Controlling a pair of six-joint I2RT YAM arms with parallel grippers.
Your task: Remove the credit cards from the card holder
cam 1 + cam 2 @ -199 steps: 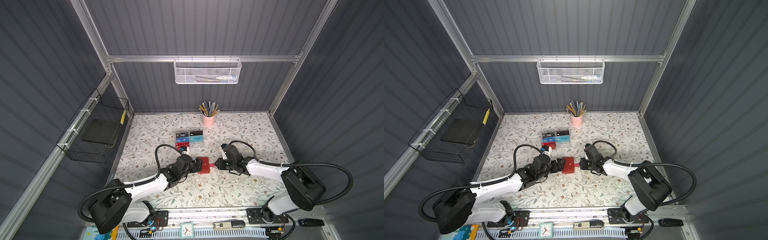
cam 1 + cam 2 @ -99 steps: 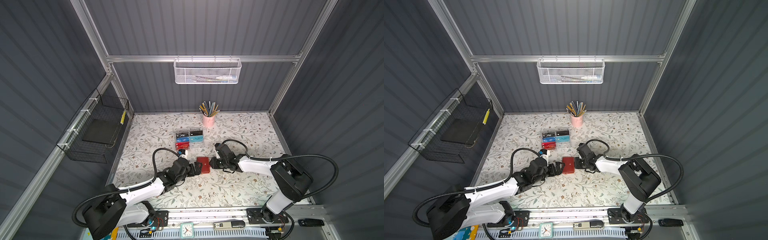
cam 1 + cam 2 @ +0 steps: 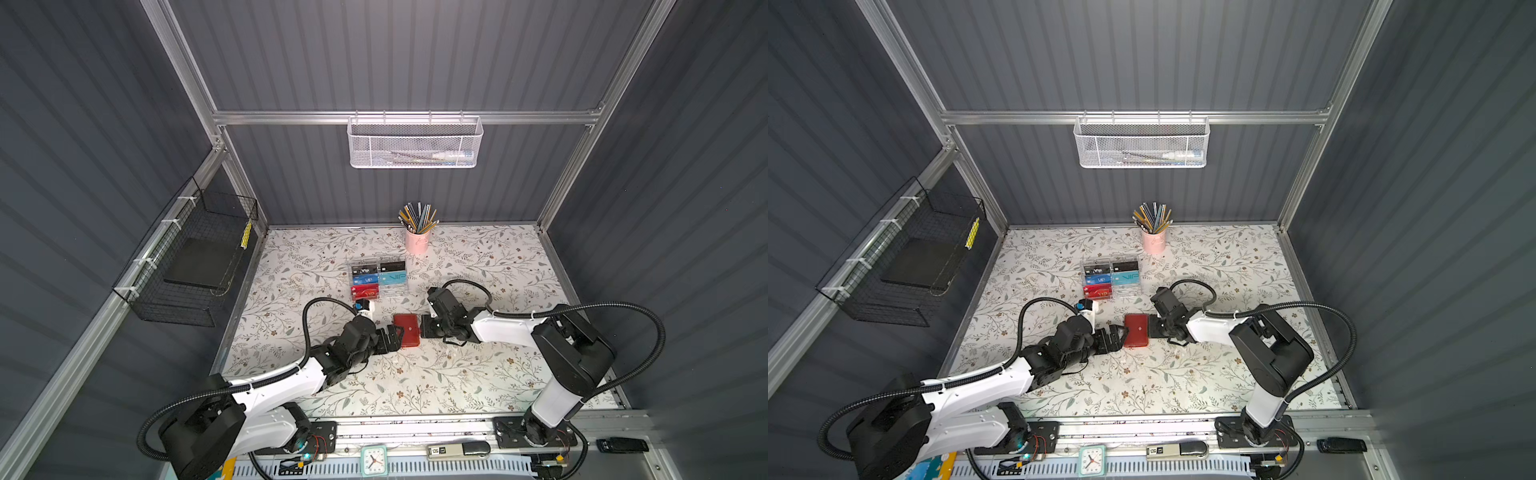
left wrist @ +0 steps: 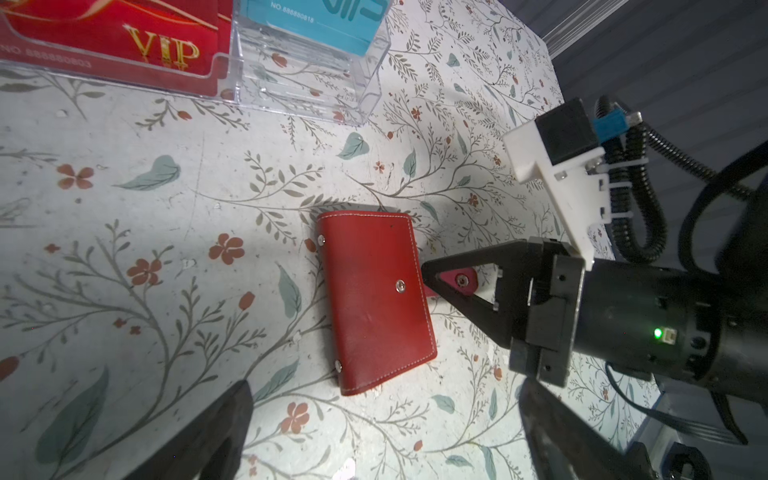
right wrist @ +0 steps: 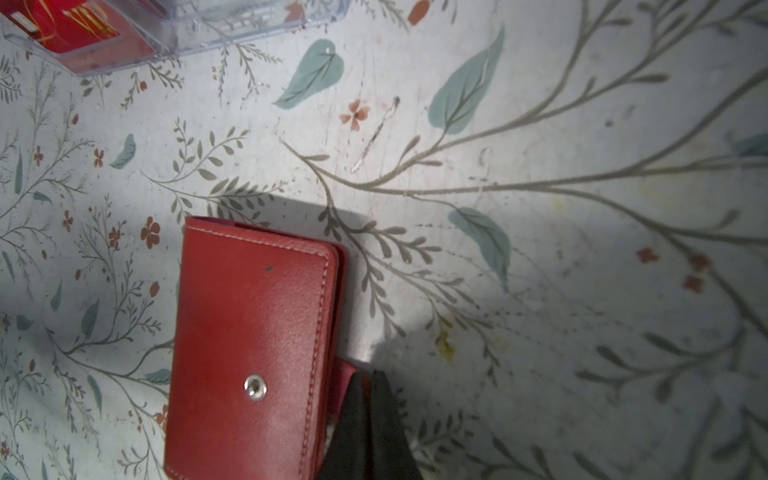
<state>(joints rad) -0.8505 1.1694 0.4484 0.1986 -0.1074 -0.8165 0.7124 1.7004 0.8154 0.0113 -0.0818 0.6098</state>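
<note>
None of the credit cards is out: no card lies loose on the tabletop (image 3: 478,374), and whatever the card holder (image 3: 406,330) contains is hidden, because its red cover lies shut and flat. The card holder rests on the tabletop between the two arms, near the clear box (image 3: 378,278) of VIP cards, on the side toward the arms' bases and not touching the box.

One early step looks done. The snap tab (image 4: 459,282) is unfastened and sticks out past the cover's edge, and the bare stud shows on the cover. The right gripper (image 4: 428,276) is closed on that tab, pinching it between its fingertips; the right wrist view shows the same red strip caught there.

The left gripper (image 3: 394,337) stands wide open just beside the opposite edge of the holder and holds nothing. Whether it touches the holder I cannot tell.

By my judgement the task is near its start. What is left is to lift the cover open by the tab, steady the holder, and draw every card out of the sleeves inside.
</note>
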